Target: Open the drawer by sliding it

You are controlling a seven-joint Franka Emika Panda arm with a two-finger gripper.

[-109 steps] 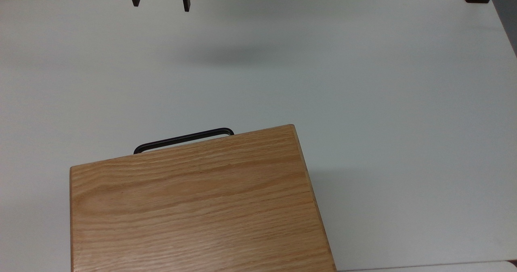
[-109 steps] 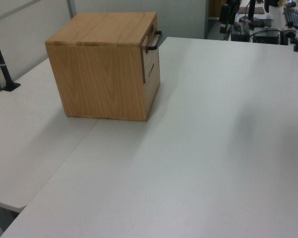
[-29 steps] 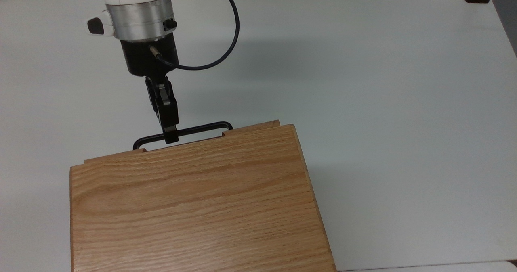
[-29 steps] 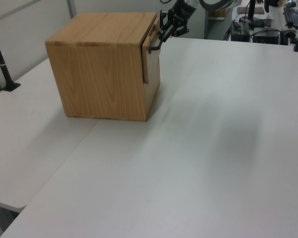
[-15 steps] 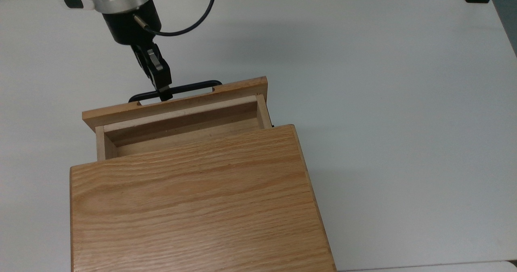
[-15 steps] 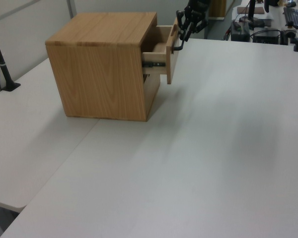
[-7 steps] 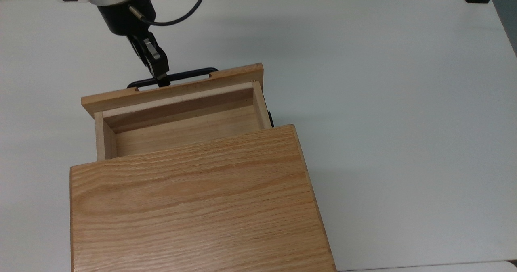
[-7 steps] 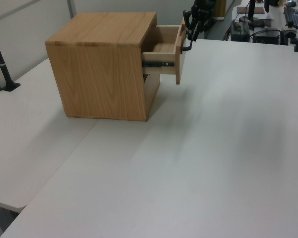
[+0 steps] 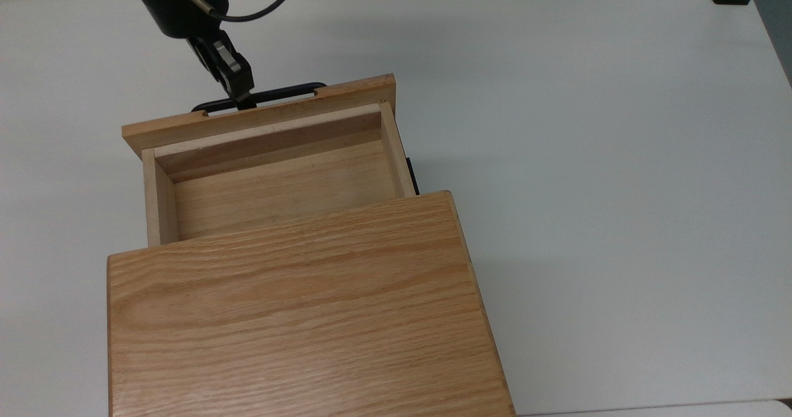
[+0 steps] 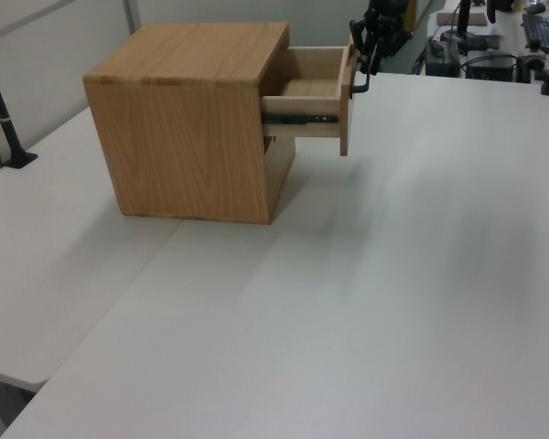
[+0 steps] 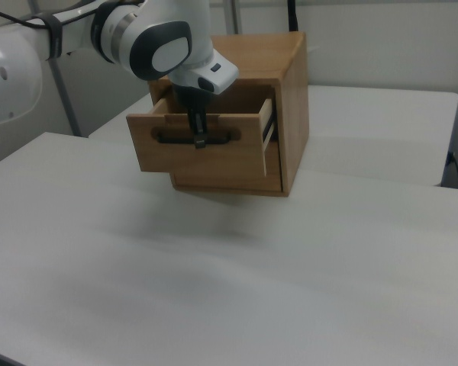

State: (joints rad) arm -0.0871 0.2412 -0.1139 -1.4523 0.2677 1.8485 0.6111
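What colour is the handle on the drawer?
Black. The handle on the drawer shows best in the right view.

The cabinet top (image 9: 297, 318) hides the drawer's (image 9: 278, 182) rear and is cut by the top view's lower edge

Counts: 1 light oak box-shaped drawer (image 9: 272, 182), pulled out, w/ 1 thin black metal bar handle (image 9: 260, 95). 1 oak cabinet (image 9: 297, 318). 1 black metal slide rail (image 10: 302, 118) in the left view. 1 white table (image 9: 588, 157). 1 black two-finger gripper (image 9: 242, 101) on 1 white robot arm (image 11: 149, 34).
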